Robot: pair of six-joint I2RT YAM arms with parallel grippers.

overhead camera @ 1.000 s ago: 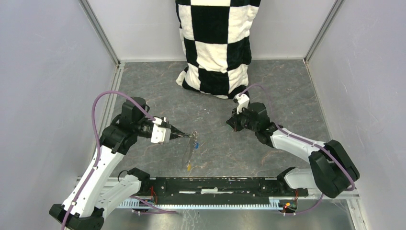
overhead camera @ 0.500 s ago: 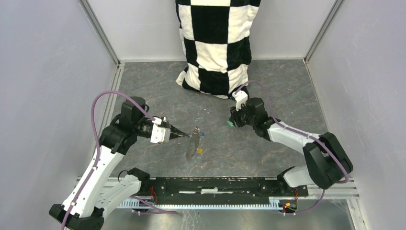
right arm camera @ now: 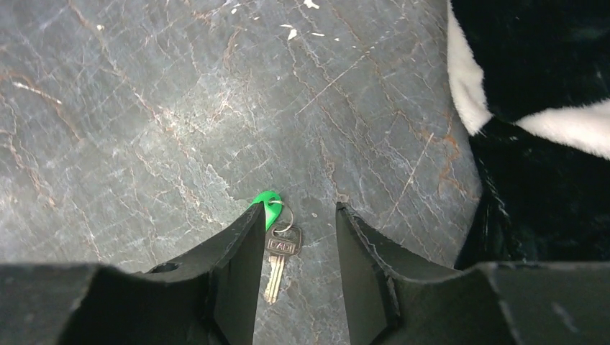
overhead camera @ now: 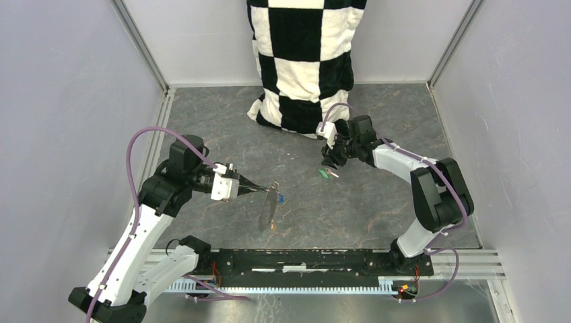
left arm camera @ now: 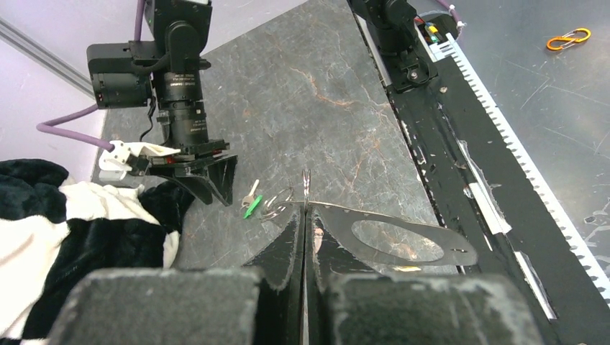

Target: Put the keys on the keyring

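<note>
My left gripper (overhead camera: 261, 190) is shut on one end of the dark keyring strap (overhead camera: 266, 211), which hangs from it above the table. A blue key (overhead camera: 279, 198) and a yellow key (overhead camera: 272, 226) hang at the strap. In the left wrist view the strap (left arm camera: 403, 237) runs right from the closed fingertips (left arm camera: 306, 210), with thin silver rings beside them. The green key (overhead camera: 325, 173) lies on the table. My right gripper (overhead camera: 334, 159) is open just above it. In the right wrist view the green key (right arm camera: 267, 202) and its metal blade lie by the left finger (right arm camera: 248, 237).
A black-and-white checkered cloth (overhead camera: 303, 60) stands against the back wall, close behind the right gripper, and shows in the right wrist view (right arm camera: 532, 72). Grey walls close in both sides. A black rail (overhead camera: 303, 259) runs along the near edge.
My right arm has swung back toward the cloth, and the green key now lies on the table in front of it. The strap has swung a little under the still left gripper.
</note>
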